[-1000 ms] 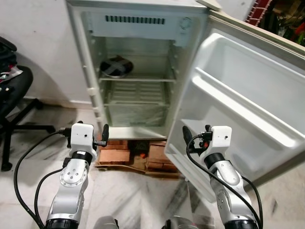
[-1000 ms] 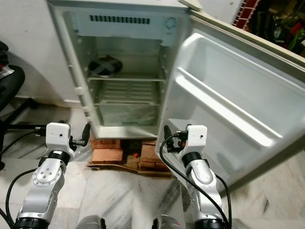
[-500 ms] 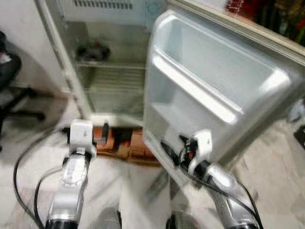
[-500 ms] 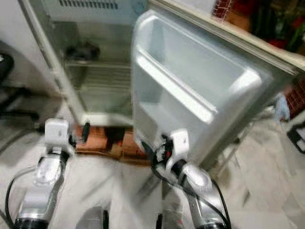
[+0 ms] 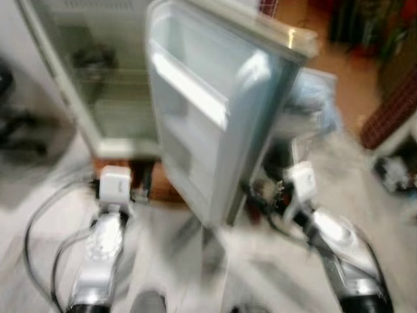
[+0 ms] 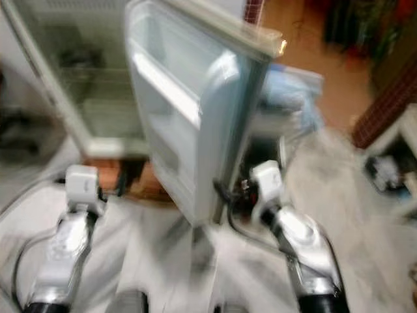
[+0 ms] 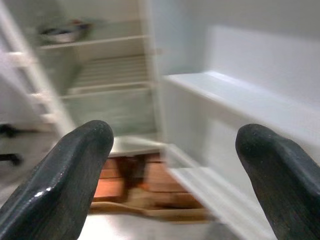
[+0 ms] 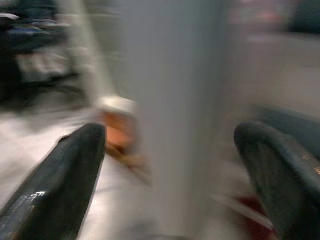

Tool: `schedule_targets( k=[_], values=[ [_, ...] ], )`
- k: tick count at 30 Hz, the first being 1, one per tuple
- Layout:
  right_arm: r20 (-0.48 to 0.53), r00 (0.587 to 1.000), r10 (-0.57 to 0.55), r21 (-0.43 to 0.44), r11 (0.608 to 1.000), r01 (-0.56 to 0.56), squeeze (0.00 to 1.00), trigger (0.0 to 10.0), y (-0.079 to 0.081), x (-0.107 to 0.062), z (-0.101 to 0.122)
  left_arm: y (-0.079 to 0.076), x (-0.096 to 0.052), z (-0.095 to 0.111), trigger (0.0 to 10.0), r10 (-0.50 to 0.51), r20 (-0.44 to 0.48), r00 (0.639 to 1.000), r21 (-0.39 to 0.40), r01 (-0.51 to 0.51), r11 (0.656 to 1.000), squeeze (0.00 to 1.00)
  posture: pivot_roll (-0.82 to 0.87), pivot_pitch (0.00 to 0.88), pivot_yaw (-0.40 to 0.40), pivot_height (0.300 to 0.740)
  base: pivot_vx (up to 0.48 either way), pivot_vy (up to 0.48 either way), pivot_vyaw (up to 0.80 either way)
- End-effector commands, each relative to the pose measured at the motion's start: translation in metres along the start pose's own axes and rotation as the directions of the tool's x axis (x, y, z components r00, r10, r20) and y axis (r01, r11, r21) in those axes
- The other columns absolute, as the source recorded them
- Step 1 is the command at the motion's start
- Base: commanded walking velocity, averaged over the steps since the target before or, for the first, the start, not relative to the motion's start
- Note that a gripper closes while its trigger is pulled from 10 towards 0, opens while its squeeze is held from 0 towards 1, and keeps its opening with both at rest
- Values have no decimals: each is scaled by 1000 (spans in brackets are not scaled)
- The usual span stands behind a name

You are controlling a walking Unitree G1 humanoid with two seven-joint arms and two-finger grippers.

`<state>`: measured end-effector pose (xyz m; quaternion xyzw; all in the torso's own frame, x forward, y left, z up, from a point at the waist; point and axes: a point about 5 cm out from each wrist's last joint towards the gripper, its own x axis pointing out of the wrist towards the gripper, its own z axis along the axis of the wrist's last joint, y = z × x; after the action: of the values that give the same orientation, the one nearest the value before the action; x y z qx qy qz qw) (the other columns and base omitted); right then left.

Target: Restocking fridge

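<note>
While the head views are smearing with motion, I am judging that I am carrying both arms low and forward so nothing gets knocked near the fridge [image 5: 98,78]. Its door [image 5: 208,117] is standing open, edge-on towards me, between the two arms, which is leaving the shelves reachable from the left. The left gripper [image 7: 175,165] is hanging with its jaws spread wide and holding nothing, pointing at the door's inner shelf and the cabinet beyond. The right gripper [image 8: 170,165] is also gaping wide and empty, with the door's pale edge sitting just ahead, between its jaws. A dark dish [image 7: 62,34] is resting on the far upper shelf.
</note>
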<state>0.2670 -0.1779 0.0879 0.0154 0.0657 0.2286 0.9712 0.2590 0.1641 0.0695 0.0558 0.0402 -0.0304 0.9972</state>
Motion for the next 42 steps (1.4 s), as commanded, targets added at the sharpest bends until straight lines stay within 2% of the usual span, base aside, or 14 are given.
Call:
schedule_targets(
  k=[1, 3, 6, 15, 19, 23, 25, 28, 32, 34, 36, 37, 39, 42],
  values=[
    [31, 997, -69, -3, 998, 69, 0, 10000, -4, 5, 6, 12, 0, 6, 10000, 44, 28, 999, 32, -45, 998, 0, 35, 115, -44, 740, 0, 0, 0],
    [79, 991, -105, 40, 994, 102, 0, 10000, -4, 11, 12, 21, -1, 5, 10000, 91, 30, 995, 64, -93, 994, 0, 38, 117, -45, 740, 0, 0, 0],
    [152, 980, -128, -38, 990, 135, 0, 10000, -1, 18, 22, 28, -1, 3, 10000, 141, 9, 990, 25, -141, 990, 0, 42, 120, -46, 740, 0, 0, 0],
    [256, 912, -321, 43, 946, 321, 0, 10000, -5, 32, 45, 45, -11, -5, 10000, 194, -23, 981, 87, -192, 978, 0, 52, 122, -48, 740, 0, 0, 0],
    [266, 891, -369, 90, 929, 358, 0, 10000, -13, 42, 51, 42, -38, -26, 10000, 172, -128, 977, 41, -168, 985, 0, 59, 127, -47, 740, 0, 0, 0],
    [285, 885, -369, 107, 929, 353, 0, 10000, -14, 50, 59, 35, -48, -36, 10000, 114, -163, 980, 20, -112, 993, 0, 68, 130, -50, 740, 0, 0, 0],
    [303, 885, -354, 145, 935, 324, 0, 10000, -11, 60, 69, 31, -54, -39, 10000, 92, -172, 981, 25, -89, 996, 0, 80, 132, -56, 740, 0, 0, 0],
    [361, 904, -229, 258, 956, 139, 0, 10000, 7, 77, 90, 30, -56, -37, 10000, 92, -167, 982, 21, -90, 996, 0, 90, 131, -63, 740, 0, 0, 0],
    [405, 913, -53, 268, 961, -63, 0, 10000, 31, 81, 101, 29, -58, -37, 10000, 92, -169, 981, 20, -90, 996, 0, 94, 130, -66, 740, 0, 0, 0],
    [441, 884, 158, 309, 898, -314, 0, 10000, 60, 72, 105, 29, -59, -37, 10000, 89, -172, 981, 19, -87, 996, 0, 95, 132, -69, 740, 0, 0, 0],
    [459, 862, 215, 316, 867, -384, 0, 10000, 68, 69, 107, 29, -60, -37, 10000, 88, -172, 981, 18, -86, 996, 0, 96, 133, -69, 740, 0, 0, 0],
    [482, 823, 300, 319, 815, -484, 0, 10000, 79, 61, 110, 29, -60, -37, 10000, 86, -174, 981, 17, -85, 996, 0, 95, 135, -69, 740, 0, 0, 0],
    [532, 671, 517, 317, 613, -723, 0, 10000, 108, 33, 118, 30, -61, -38, 10000, 83, -177, 981, 16, -82, 997, 0, 96, 138, -70, 740, 0, 0, 0],
    [509, 652, 562, 332, 571, -751, 0, 10000, 112, 25, 110, 30, -62, -38, 10000, 81, -182, 980, 14, -79, 997, 0, 97, 140, -70, 740, 0, 0, 0]
  ],
)
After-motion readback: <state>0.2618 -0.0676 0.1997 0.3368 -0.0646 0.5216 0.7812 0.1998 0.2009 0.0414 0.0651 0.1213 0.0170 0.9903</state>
